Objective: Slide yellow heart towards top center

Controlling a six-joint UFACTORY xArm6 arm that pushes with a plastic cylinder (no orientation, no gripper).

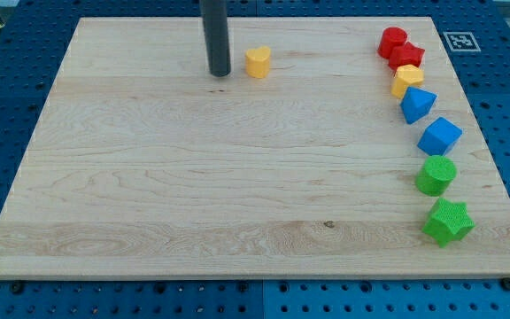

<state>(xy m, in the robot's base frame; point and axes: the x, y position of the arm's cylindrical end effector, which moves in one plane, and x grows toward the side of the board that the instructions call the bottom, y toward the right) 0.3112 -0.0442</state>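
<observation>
Lying pale on blue pegboard (25,292) — wooden board (193,177), yellow heart (257,62) near top

Bench (149,177): light wood board on blue perforated base. Column along the view's right edge, top to bottom: red block (392,41), red star (406,57), yellow block (407,80), blue triangle (417,105), blue cube (439,136), green cylinder (436,175), green star (448,221).
</observation>
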